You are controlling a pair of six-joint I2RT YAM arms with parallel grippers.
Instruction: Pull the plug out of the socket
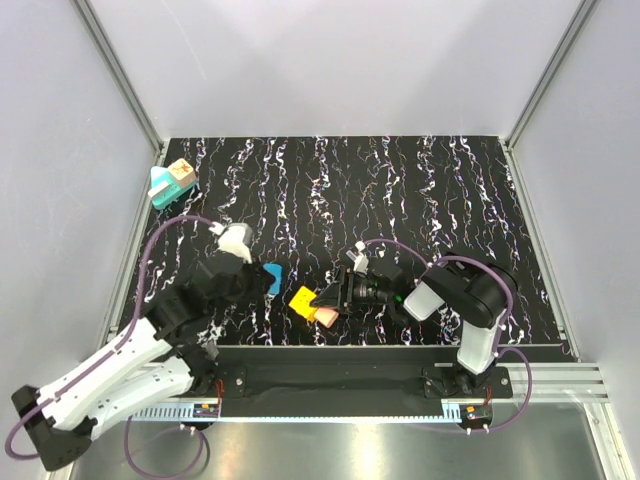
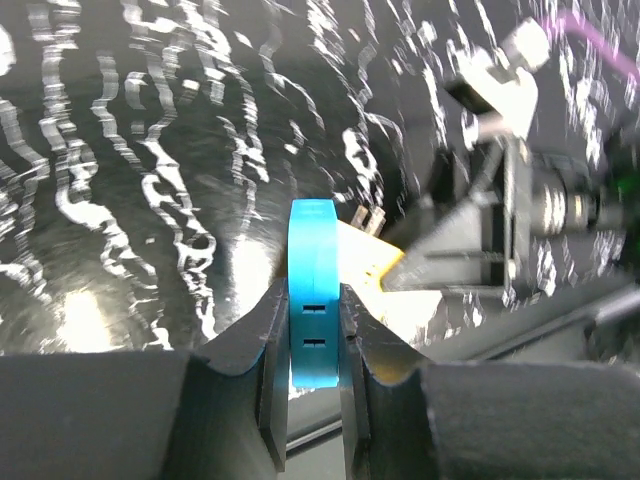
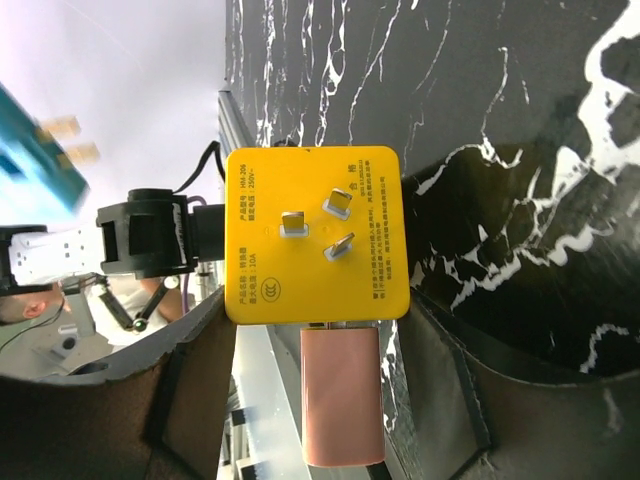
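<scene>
The left arm (image 1: 120, 362) stretches low from its base up and to the right, and the left pincer (image 1: 258, 280) is clamped on a blue block (image 2: 313, 250) (fingers (image 2: 270, 350) pressed flat against both its faces). The right arm (image 1: 478, 300) folds at the elbow and reaches leftward, wrist rolled sideways, with the right pincer (image 1: 328, 298) gripping a yellow cube (image 3: 315, 235).

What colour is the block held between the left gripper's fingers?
Bright blue; the block shows best in the left wrist view.
</scene>
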